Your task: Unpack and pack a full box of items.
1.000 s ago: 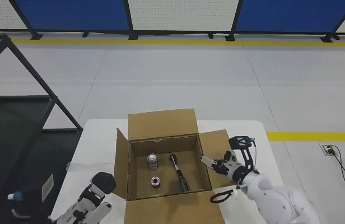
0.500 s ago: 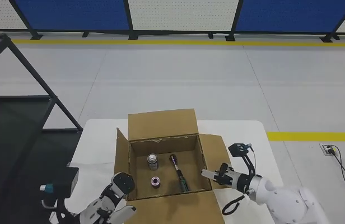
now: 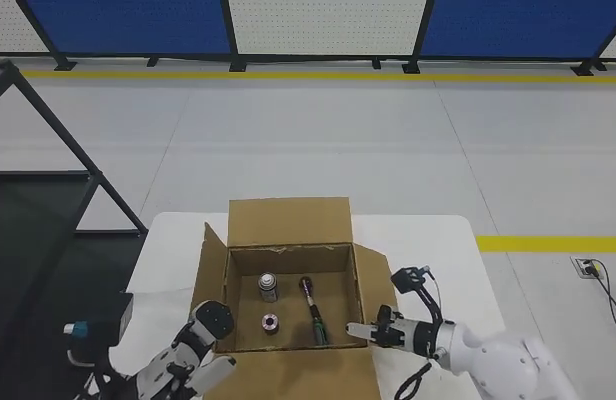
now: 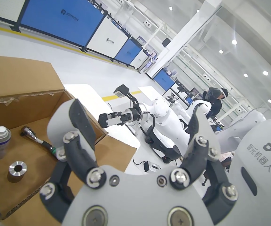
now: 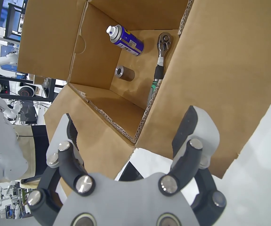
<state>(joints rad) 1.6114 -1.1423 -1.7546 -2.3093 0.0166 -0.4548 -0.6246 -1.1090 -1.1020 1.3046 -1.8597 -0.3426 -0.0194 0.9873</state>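
Right gripper [image 5: 130,118]: you see its fingers spread wide with nothing between them, just outside the near right corner of the cardboard box [image 3: 288,222], beside the right flap. Left gripper [image 4: 136,108]: likewise spread and empty, just outside the box's near left corner. The box stands on the white table [image 3: 433,232] with its four flaps open. Inside, note three items, none touching another. A spray can [image 3: 270,288] stands upright in the far left part. A short metal cylinder [image 3: 270,322] stands on end, bore upward, on the near side of the can. A ratchet wrench [image 3: 314,305] lies flat to the right of both, its head toward the far wall and its green-ended handle toward the near wall, with a black band partway along. Markings: the can wears a blue label with a yellow patch and small print, too small for you to read. The blue partition panels [image 3: 128,25] across the far floor bear dark lettering, seen in the left wrist view.
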